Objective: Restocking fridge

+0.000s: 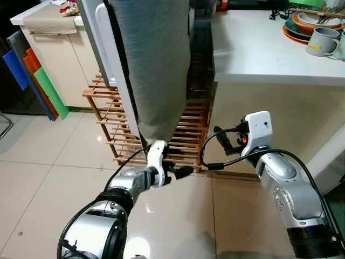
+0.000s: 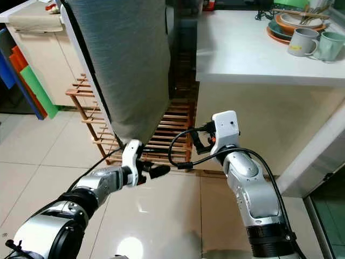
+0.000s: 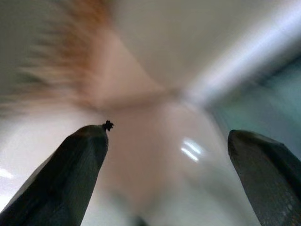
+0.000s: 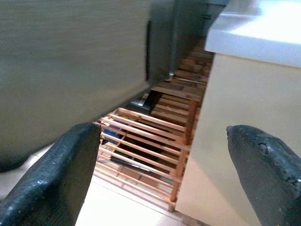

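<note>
From the head's left eye, the fridge door [image 1: 153, 65] — a tall grey slab swung out over the tiled floor [image 1: 48, 167] — hangs in the middle of the scene, its lower corner just above the left gripper [image 1: 180, 172]. It should handle as a stiff, heavy, hinged panel with a smooth face that offers little friction, so its edge looks a better place to take hold or push than the flat. The left arm reaches forward and low, with the gripper pointing to the robot's right. The right eye shows the right gripper [image 2: 198, 139] about level with the desk top, in front of the wooden rack, forearm bent upward, near the white desk [image 2: 242, 48] carrying mugs [image 2: 302, 42]. In the left wrist view, blurred, the left gripper's fingers [image 3: 70, 169] stand apart over glossy floor, holding nothing. The right wrist view has its fingers [image 4: 51, 179] spread wide too, empty, aimed at the wooden rack [image 4: 150, 141] between door and desk.
</note>
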Available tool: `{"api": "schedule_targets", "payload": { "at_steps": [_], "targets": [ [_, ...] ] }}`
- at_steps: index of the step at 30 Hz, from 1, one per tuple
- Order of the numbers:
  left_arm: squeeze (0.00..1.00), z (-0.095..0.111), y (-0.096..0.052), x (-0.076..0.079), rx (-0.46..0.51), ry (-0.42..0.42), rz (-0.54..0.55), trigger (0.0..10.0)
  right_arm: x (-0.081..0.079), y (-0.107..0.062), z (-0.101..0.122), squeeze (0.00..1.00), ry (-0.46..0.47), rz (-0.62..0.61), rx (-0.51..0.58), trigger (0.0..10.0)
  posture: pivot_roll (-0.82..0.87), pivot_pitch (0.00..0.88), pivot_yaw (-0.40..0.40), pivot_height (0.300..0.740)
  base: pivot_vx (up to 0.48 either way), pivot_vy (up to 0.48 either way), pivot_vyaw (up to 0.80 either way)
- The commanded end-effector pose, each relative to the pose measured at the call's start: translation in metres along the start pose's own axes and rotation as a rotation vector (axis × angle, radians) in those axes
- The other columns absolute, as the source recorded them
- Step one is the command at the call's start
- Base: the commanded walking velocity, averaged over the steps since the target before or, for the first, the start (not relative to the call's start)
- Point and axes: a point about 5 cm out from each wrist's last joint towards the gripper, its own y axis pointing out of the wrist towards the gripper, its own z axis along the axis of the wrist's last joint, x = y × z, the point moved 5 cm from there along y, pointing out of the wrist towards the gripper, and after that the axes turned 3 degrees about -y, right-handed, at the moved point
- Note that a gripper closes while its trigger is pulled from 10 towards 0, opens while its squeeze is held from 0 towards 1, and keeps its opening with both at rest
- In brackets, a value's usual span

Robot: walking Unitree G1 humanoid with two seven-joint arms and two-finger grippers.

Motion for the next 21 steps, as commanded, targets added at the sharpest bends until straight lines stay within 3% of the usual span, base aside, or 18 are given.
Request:
{"api": "schedule_targets", "payload": {
  "at_steps": [1, 5, 7, 8, 11, 13, 15, 16, 18, 21],
  "targets": [
    [0.00, 0.045, -0.014, -0.036, 0.151, 0.076, 0.216, 10.0, 0.000, -0.002, 0.003, 0.00, -0.004, -0.001, 0.014, 10.0, -0.15, 0.000, 0.071, 0.740, 0.000, 0.000, 0.00],
    [0.00, 0.057, -0.041, -0.079, 0.232, 0.104, 0.441, 10.0, -0.002, -0.003, -0.001, 0.00, 0.001, 0.007, 0.007, 10.0, -0.14, 0.000, 0.065, 0.740, 0.000, 0.000, 0.00],
    [0.00, 0.062, -0.068, -0.111, 0.262, 0.179, 0.621, 10.0, -0.007, -0.002, -0.003, 0.00, 0.001, 0.023, 0.001, 10.0, -0.13, 0.000, 0.064, 0.740, 0.000, 0.000, 0.00],
    [0.00, 0.062, -0.068, -0.111, 0.262, 0.179, 0.621, 10.0, -0.007, -0.002, -0.003, 0.00, 0.001, 0.023, 0.001, 10.0, -0.13, 0.000, 0.064, 0.740, 0.000, 0.000, 0.00],
    [0.00, 0.059, -0.100, -0.144, 0.254, 0.275, 0.822, 10.0, -0.009, -0.001, -0.002, 0.00, 0.004, 0.032, 0.003, 10.0, -0.12, 0.000, 0.060, 0.740, 0.000, 0.000, 0.00],
    [0.00, 0.049, -0.109, -0.155, 0.232, 0.251, 0.860, 10.0, -0.011, 0.000, -0.003, 0.00, 0.007, 0.039, 0.001, 10.0, -0.11, 0.000, 0.054, 0.740, 0.000, 0.000, 0.00],
    [0.00, 0.047, -0.108, -0.153, 0.233, 0.243, 0.847, 10.0, -0.012, 0.001, -0.004, 0.00, 0.008, 0.043, 0.000, 10.0, -0.11, 0.000, 0.054, 0.740, 0.000, 0.000, 0.00],
    [0.00, 0.053, -0.090, -0.128, 0.291, 0.253, 0.714, 10.0, -0.014, 0.003, -0.002, 0.00, 0.006, 0.044, 0.011, 10.0, -0.10, 0.000, 0.053, 0.740, 0.000, 0.000, 0.00],
    [0.00, 0.064, -0.075, -0.096, 0.368, 0.283, 0.573, 10.0, -0.013, 0.004, 0.000, 0.00, 0.009, 0.030, 0.026, 10.0, -0.10, 0.000, 0.054, 0.740, 0.000, 0.000, 0.00],
    [0.00, 0.082, -0.068, -0.059, 0.485, 0.328, 0.428, 10.0, -0.007, 0.006, 0.002, 0.00, 0.016, -0.007, 0.044, 10.0, -0.10, 0.000, 0.055, 0.740, 0.000, 0.000, 0.00]
  ]
}}
